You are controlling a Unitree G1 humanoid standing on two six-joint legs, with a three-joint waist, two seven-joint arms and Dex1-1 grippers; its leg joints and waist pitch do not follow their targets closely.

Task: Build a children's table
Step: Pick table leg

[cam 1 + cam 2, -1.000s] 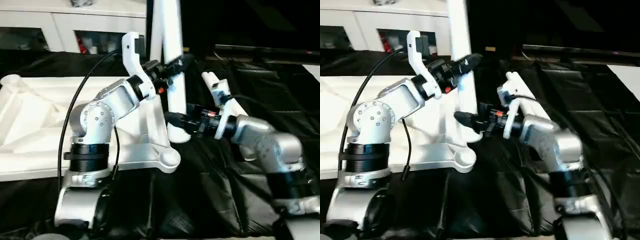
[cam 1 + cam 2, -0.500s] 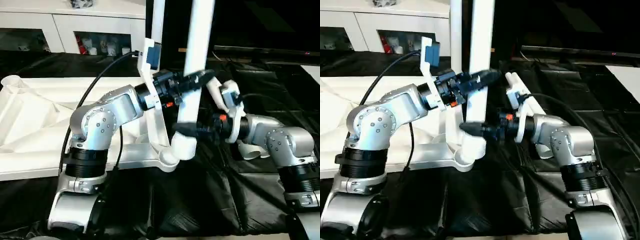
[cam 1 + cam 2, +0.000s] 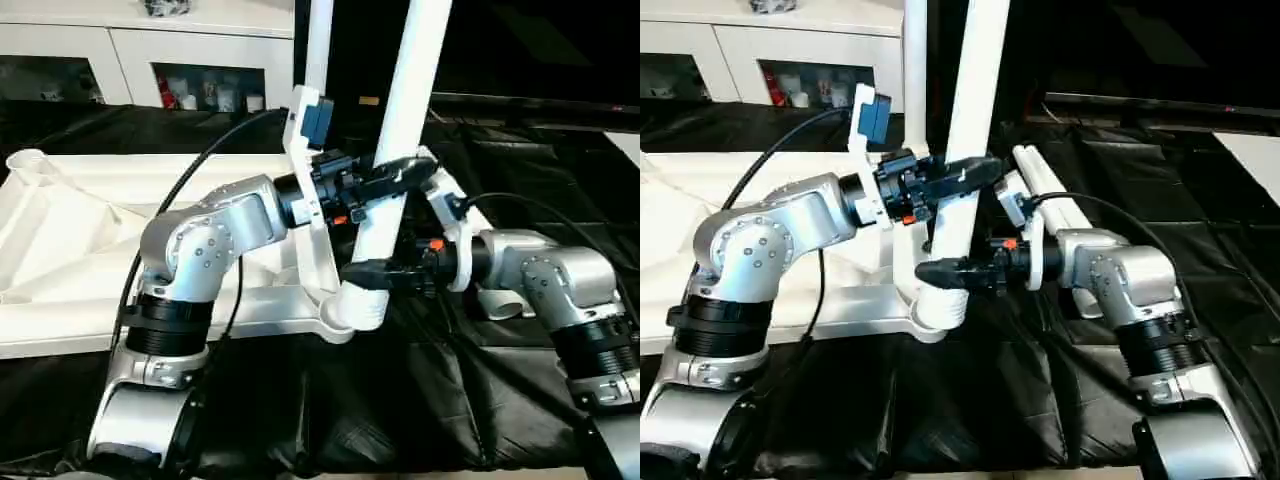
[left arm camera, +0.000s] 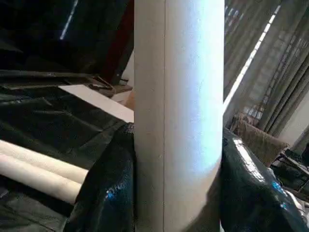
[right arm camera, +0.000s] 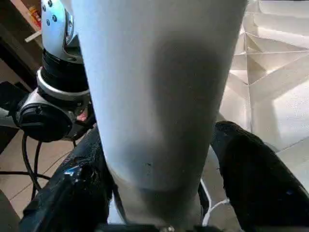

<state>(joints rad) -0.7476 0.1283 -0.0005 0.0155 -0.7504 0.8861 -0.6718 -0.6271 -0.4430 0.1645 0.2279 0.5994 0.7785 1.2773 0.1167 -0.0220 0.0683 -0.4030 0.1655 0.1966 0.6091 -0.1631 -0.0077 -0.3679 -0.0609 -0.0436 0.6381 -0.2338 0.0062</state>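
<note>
Left eye view: left gripper and right gripper both clasp the upright leg.

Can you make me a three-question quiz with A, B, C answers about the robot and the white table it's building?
1. Where is the bottom end of the upright white plastic tube leg?
A. At the round corner socket of the white ribbed plastic tabletop
B. Lying flat on the black cloth
C. On the white cabinet

2. How many spare white legs lie on the black cloth?
A. None
B. Two
C. Five

3. What is the left gripper doing?
A. Hanging open over the cloth
B. Clamped on the upright leg
C. Pressing on the tabletop

Answers: 1 A, the flared end meets the socket. 2 B, two tubes lie side by side. 3 B, its black fingers straddle the leg.
</note>
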